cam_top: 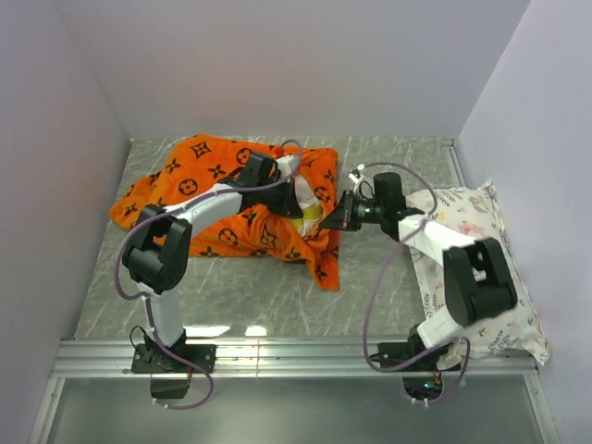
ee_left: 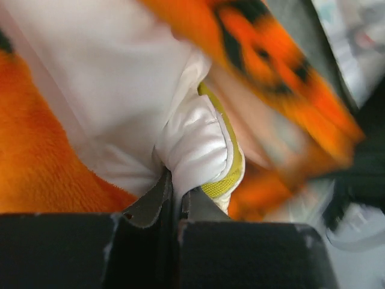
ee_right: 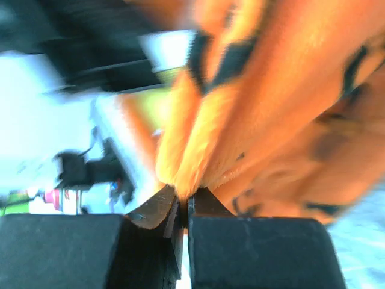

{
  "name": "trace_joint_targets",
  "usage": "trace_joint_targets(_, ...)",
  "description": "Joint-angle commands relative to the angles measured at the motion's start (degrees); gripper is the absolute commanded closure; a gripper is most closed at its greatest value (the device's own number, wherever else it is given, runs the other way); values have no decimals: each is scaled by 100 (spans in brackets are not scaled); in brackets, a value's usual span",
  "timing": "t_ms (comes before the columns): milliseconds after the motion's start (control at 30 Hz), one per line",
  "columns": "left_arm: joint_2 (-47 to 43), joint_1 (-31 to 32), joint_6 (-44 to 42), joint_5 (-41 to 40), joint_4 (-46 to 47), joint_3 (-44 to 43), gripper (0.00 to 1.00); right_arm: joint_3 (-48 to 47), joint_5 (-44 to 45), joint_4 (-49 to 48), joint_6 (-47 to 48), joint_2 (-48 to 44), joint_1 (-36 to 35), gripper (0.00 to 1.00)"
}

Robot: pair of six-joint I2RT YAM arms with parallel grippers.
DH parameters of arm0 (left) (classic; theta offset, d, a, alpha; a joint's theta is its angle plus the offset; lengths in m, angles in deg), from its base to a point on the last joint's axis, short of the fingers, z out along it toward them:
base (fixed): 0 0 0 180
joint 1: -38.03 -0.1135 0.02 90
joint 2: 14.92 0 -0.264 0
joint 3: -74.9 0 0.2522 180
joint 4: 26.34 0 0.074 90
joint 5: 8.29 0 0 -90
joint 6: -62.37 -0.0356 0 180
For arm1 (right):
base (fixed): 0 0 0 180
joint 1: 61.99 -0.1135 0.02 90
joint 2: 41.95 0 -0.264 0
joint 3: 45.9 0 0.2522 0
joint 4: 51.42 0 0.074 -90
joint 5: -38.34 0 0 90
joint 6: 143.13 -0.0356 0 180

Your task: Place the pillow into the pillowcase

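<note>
The orange pillowcase (cam_top: 199,180) with black marks lies crumpled at the back left of the table. The white pillow (cam_top: 303,196) with its yellow band shows at the case's open right side, mostly hidden under orange fabric. My left gripper (cam_top: 285,176) reaches over the case and is shut on a fold of the pillow (ee_left: 195,141) next to the yellow band (ee_left: 231,174). My right gripper (cam_top: 328,222) is shut on the pillowcase's edge (ee_right: 198,156) at the opening, to the right of the pillow.
A white pillow printed with deer and plants (cam_top: 476,268) lies along the right side under my right arm. White walls close in the table on the left, back and right. A metal rail (cam_top: 296,356) runs along the near edge.
</note>
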Motion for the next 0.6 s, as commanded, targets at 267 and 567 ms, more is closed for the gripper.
trace_joint_targets(267, 503, 834, 399, -1004, 626, -130, 76, -93, -1524, -1790, -1562, -635, 3, 100)
trace_joint_targets(567, -2380, 438, -548, 653, -135, 684, 1, -339, -1191, -483, -833, -344, 417, 100)
